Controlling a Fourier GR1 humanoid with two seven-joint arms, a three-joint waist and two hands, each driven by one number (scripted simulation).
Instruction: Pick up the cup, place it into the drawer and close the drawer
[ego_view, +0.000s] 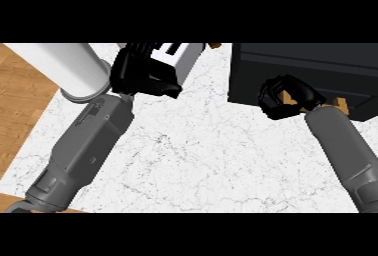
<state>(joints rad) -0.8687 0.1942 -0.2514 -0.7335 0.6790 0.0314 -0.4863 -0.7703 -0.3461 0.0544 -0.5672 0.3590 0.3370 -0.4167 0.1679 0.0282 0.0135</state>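
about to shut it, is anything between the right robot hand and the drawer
Nothing visible stands between them. The right robot hand is at the front of the black drawer, curled round its wooden handle.

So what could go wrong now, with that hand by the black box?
The right hand is curled at the front of the black drawer unit, so it could slip off while pushing. The left hand sits close beside the big white cylinder and might bump it. No cup is visible, so its place can't be checked.
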